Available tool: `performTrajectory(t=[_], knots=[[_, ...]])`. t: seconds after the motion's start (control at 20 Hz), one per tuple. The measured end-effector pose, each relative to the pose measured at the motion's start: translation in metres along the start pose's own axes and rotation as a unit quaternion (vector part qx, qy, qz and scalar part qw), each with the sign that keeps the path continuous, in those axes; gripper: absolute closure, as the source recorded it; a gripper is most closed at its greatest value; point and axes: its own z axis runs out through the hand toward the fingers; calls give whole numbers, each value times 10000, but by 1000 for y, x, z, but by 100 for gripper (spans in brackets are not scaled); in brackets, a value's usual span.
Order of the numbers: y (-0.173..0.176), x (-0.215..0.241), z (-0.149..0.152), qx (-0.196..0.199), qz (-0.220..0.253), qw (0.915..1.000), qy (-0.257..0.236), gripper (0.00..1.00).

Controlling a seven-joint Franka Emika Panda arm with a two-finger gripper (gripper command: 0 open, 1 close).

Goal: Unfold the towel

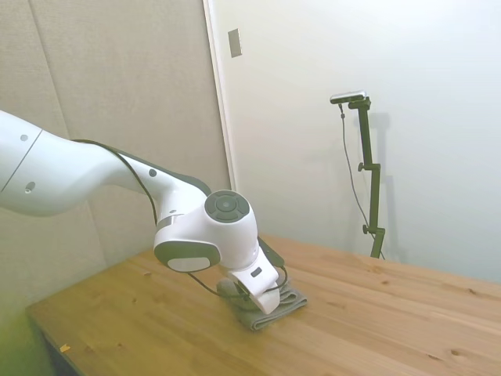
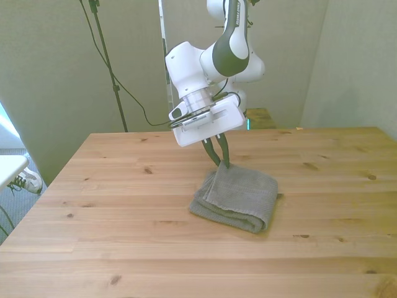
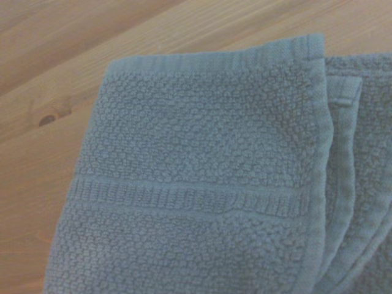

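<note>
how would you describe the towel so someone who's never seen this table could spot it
On the wooden table, look just below the white arm's pincer. There lies the towel, a folded grey-olive terry cloth in stacked layers, its far corner at the pincer's tips. It is the only cloth and the only loose thing on the table.
</note>
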Motion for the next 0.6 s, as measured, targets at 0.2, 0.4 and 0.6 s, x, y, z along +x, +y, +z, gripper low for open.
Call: performTrajectory(t=[0.2, 0.4, 0.6], knots=[[-14, -4, -19, 164, -106, 9998, -17, 100], [-45, -10, -46, 377, -310, 9988, 44, 100], [-82, -19, -59, 456, -478, 9978, 98, 100]])
